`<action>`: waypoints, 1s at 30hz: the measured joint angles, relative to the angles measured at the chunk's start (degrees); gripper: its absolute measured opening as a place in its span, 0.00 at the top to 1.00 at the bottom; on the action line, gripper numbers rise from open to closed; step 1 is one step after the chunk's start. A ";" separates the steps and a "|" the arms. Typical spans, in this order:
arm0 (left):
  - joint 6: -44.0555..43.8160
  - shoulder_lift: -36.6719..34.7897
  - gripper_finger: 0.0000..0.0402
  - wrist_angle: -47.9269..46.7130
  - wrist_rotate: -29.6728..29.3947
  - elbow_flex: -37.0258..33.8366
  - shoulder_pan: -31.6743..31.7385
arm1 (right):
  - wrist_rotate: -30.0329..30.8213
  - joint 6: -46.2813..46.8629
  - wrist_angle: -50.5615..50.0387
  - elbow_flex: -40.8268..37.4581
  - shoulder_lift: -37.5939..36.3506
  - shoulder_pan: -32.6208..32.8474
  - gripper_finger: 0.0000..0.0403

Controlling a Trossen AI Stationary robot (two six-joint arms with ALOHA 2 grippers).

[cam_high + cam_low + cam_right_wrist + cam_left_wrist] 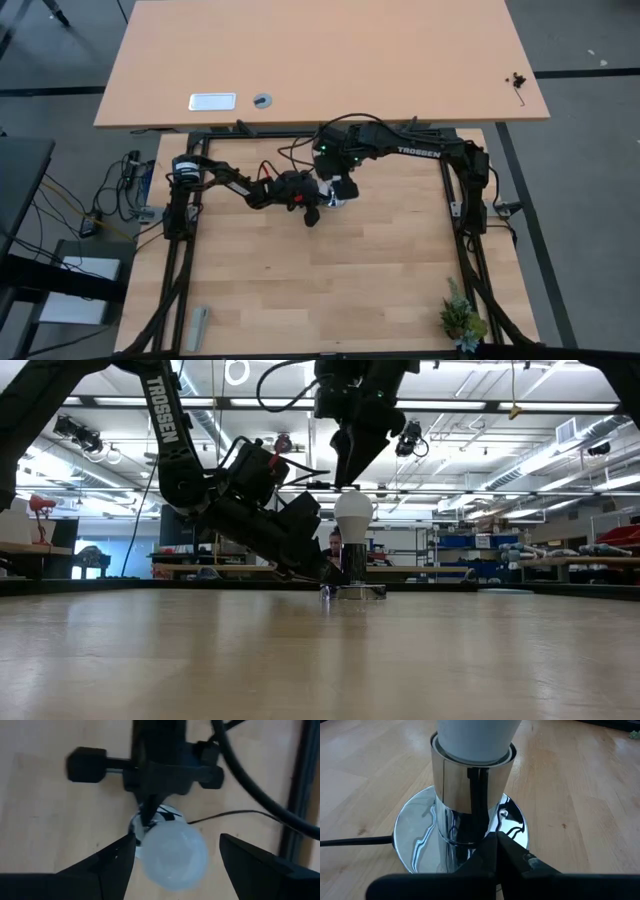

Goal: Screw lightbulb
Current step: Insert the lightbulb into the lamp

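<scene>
The white frosted pear-shaped lightbulb [352, 512] is seated in the shiny chrome socket [470, 805], braced by the pressed-together left tool [496, 851]. The right tool [172, 857] is spread above; cross-threading is risked if regripped off-centre.

Light wooden desk [330, 60] beyond the table, grey floor, workshop shelving [480, 550], ceiling strip lights [500, 405]

The lightbulb [352, 512], white, frosted and pear-shaped, stands upright with its base seated in a shiny round socket [470, 785] near the middle of the surface [330, 290], toward its far edge.
</scene>
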 joint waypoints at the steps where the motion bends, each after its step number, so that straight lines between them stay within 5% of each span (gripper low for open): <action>1: 0.00 -0.01 0.98 0.00 0.00 0.00 0.00 | -0.99 -0.07 -0.21 0.00 0.00 -0.05 0.27; 14: 0.00 0.01 0.98 0.02 0.09 0.00 0.00 | -2.59 0.49 3.03 -5.27 -0.02 -1.36 0.28; 26: -0.09 0.01 0.98 0.00 0.00 0.00 0.00 | 3.19 35.04 6.24 -7.40 -0.48 -1.60 0.38; 30: -0.13 0.01 0.98 0.02 -0.02 0.00 0.00 | 3.22 34.95 5.88 -6.87 -0.43 -1.14 0.36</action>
